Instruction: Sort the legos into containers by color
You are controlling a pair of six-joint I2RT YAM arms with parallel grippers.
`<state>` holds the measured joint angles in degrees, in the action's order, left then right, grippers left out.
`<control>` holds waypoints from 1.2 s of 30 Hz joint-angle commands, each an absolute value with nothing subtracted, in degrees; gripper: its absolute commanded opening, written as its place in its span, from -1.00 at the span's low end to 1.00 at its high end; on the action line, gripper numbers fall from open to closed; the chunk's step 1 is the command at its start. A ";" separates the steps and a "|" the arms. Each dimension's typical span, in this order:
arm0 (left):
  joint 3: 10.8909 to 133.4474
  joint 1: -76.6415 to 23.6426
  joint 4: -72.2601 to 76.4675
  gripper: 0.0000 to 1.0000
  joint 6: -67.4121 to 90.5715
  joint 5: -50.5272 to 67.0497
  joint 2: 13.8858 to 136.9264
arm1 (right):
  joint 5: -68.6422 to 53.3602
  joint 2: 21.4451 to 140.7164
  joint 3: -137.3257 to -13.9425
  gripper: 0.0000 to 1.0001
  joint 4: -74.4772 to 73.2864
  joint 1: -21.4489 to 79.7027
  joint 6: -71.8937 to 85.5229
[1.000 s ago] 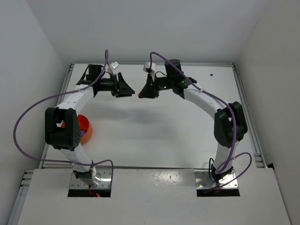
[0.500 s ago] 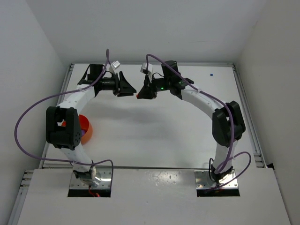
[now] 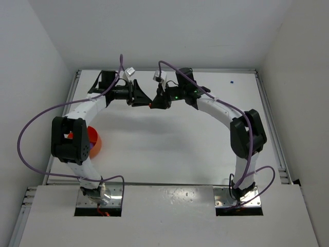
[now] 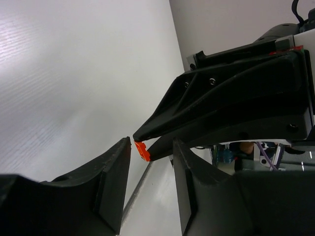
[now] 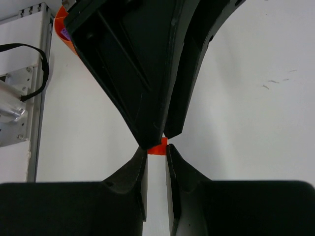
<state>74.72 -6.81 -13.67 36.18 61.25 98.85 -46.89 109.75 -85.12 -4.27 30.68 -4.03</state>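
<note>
Pinching an orange lego [image 5: 157, 147] at the very tips of the closed right jaws. Parted around it with the left jaws, one tip just beside the brick, no grip. Meeting tip to tip near 12 o'clock, close to the far edge of the tabletop [image 3: 169, 149]. Open white room from there toward 6 o'clock. At 9 o'clock, by the left edge, an orange bowl [image 3: 96, 140], half hidden under the left arm [image 3: 67, 141].

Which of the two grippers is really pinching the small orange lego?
The right gripper: its fingertips are closed on the orange lego. The left gripper only stands around it, with its fingers apart.
</note>
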 commanded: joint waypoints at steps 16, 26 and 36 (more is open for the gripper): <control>69.17 -7.38 -6.07 -0.34 41.84 65.56 97.38 | -44.65 106.35 -85.35 -0.85 7.46 33.22 -0.36; 66.28 -7.38 -3.70 -0.50 44.12 67.32 96.86 | -32.36 102.66 -78.84 -0.87 18.80 33.75 2.54; 65.04 -7.38 -2.64 -0.80 45.18 67.85 96.33 | -25.66 99.58 -74.79 -0.87 26.72 33.75 3.69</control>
<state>66.46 -6.22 -0.30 45.08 62.76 98.45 -31.44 103.90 -73.32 11.22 34.26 3.44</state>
